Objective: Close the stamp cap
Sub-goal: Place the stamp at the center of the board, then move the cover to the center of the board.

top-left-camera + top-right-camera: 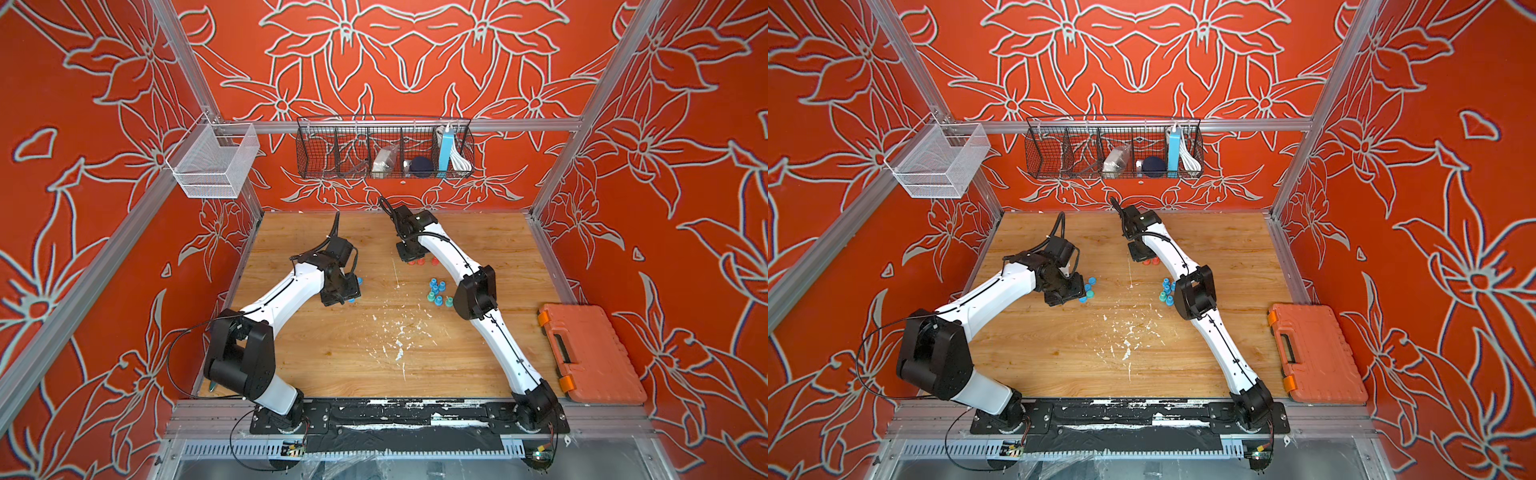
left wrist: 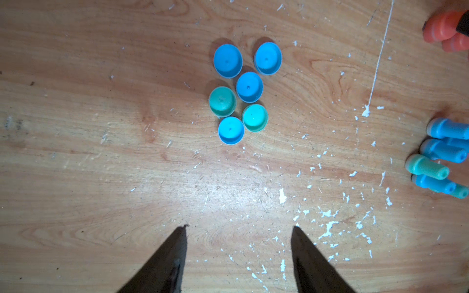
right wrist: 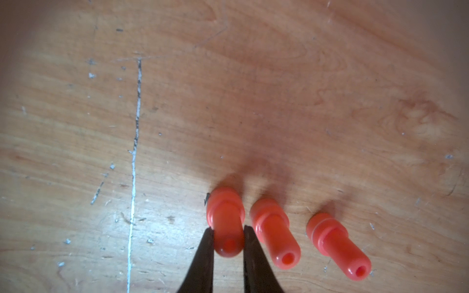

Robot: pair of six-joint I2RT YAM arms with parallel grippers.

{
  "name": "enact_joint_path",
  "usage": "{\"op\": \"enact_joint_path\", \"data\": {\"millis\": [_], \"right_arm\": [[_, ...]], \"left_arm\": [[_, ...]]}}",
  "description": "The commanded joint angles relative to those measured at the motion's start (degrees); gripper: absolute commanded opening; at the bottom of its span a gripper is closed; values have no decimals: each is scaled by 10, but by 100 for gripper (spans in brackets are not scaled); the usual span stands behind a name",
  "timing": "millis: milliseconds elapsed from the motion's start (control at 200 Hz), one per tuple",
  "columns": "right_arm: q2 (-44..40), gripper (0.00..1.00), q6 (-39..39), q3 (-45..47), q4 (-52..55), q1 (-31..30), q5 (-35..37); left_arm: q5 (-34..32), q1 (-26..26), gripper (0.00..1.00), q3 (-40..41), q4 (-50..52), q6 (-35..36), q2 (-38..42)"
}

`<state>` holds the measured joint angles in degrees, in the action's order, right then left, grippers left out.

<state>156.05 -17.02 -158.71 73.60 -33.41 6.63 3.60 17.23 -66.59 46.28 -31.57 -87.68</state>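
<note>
Plastic is what every piece here appears to be: small, light, stiff and smooth, so I would expect them to skid or tip on the table (image 2: 101, 132) sooner than deform. The right end effector (image 3: 228, 228) is pinched closed on the narrow stem of an orange stamp (image 3: 225, 210), which stands on its wider ringed base right between the fingertips. The stem seems the sensible place to hold. Whether that base already wears a cap I cannot tell. Two more orange stamps (image 3: 275, 228) stand just beside it, outside one finger. The left end effector (image 2: 239, 228) has its jaws apart with nothing between them, and a cluster of blue and teal caps (image 2: 248, 87) lies ahead of its fingertips, not touching them. A cap is probably best taken squarely across its rim, since a round slick wall can squirt out. Off to one side stand blue and teal stamps (image 2: 441, 149). No brand, label or writing is readable on anything.
</note>
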Motion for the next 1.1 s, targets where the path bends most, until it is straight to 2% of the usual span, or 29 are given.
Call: {"op": "enact_joint_path", "data": {"millis": [0,315,646,841,1091], "right_arm": [[29,18,7,-5,0,-1,2],[4,40,17,-6,1,-1,2],[-91,48,-1,-7,27,-1,-8],[-220,48,-4,105,25,6,-2],[-363,44,-3,294,-12,43,-27]], "left_arm": [[-8,-3,66,3,13,-3,16],[-5,-3,68,8,7,-9,19],[-11,-2,69,-11,-6,-5,-2],[-7,-3,64,-80,-21,3,-82],[4,-2,58,-194,-32,12,-213]]}}
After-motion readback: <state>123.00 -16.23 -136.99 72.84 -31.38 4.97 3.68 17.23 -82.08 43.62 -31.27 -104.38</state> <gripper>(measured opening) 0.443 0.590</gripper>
